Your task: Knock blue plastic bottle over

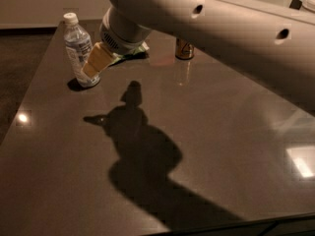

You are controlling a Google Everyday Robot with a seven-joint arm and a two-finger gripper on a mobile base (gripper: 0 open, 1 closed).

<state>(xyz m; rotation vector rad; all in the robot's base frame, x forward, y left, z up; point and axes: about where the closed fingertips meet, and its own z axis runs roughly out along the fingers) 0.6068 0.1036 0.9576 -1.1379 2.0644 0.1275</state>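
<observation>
Recorded table (206,146) as the support for everything in play. Noted arm (221,23) spanning the upper view from the right and throwing a broad shadow (142,156) over mid-table. Located gripper (96,60) at the arm's left end, well above the far left of the table, against the right flank of the bottle (78,48) or just in front of it. Could not separate contact from mere overlap. Found bottle near the table's far left corner, base down, cap uppermost, leaning little if at all. Judged task not done: gripper brought up beside the bottle, sideways push outstanding, bottle yet to be laid flat. Could not tell how far the gripper was open, nor whether anything was held. Logged arm as cut off at the top and right edges. Logged lower right of bottle as masked by the gripper, label print unreadable. Logged can (184,50) as hidden at its top by the arm. Made out bag (132,52) only as a green edge behind the gripper.
</observation>
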